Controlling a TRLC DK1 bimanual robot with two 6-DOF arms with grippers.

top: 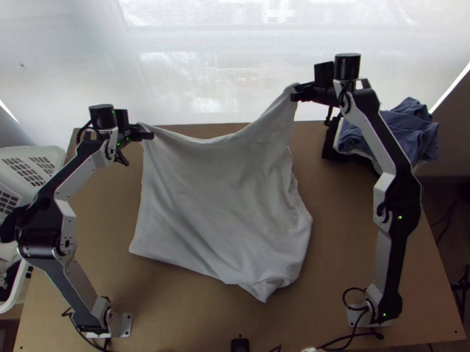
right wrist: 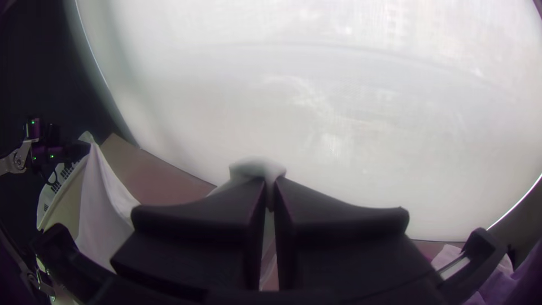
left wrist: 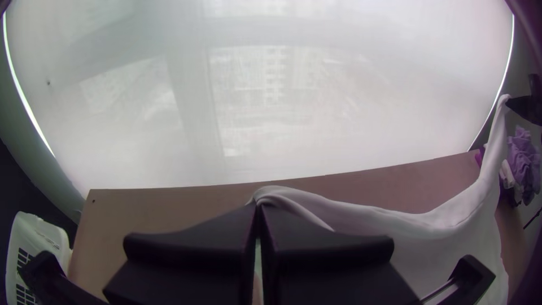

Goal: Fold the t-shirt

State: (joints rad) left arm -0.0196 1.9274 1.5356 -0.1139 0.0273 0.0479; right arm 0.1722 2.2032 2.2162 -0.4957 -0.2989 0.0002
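The white t-shirt (top: 217, 201) hangs by its far edge between both grippers, its lower part spread toward the near side of the table. In the top view my left gripper (top: 146, 133) holds one far corner; in the left wrist view the left gripper (left wrist: 258, 212) is shut on the cloth. My right gripper (top: 295, 92) holds the other corner, higher and farther right; in the right wrist view the right gripper (right wrist: 270, 189) is shut with a white tip of cloth poking out. The far edge sags between them, and a small corner flap lies bent at the near side.
A white laundry basket (top: 49, 159) with clothes stands past the table's left edge. Blue cloth (top: 406, 130) is piled at the far right corner. Bare wooden table (top: 196, 313) lies in front of the shirt. Cables run along the near edge.
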